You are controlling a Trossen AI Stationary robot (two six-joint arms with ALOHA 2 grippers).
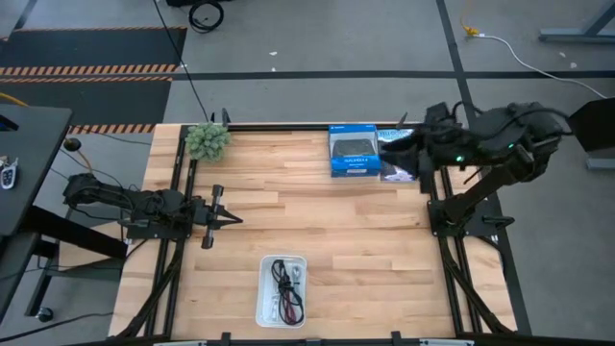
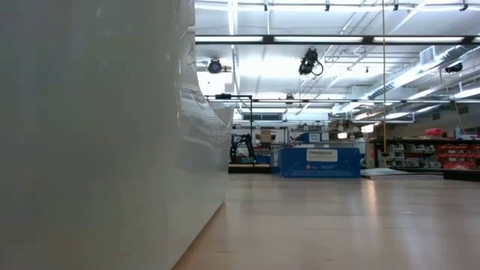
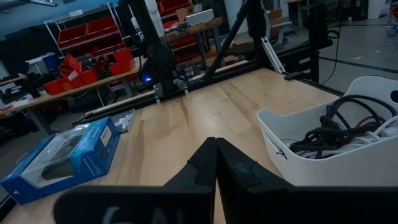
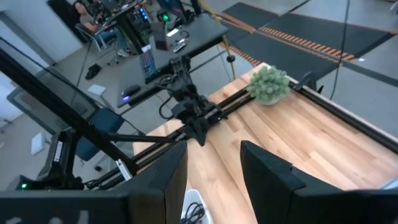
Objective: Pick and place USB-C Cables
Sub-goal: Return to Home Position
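The USB-C cables (image 1: 285,286) lie in a loose tangle inside the white tray (image 1: 264,306). The tray sits on the wooden table (image 1: 288,211) near the middle of one long edge, opposite the edge that carries the blue product box (image 1: 353,152). The left gripper (image 1: 233,219) hangs low over the table's left edge, pointing inward, with its jaws pressed together and nothing between them; the tray is just beside it. The right gripper (image 4: 214,180) is raised above the boxes near the right far corner, its jaws spread apart and empty. A green fuzzy plant (image 1: 208,140) stands in the left far corner.
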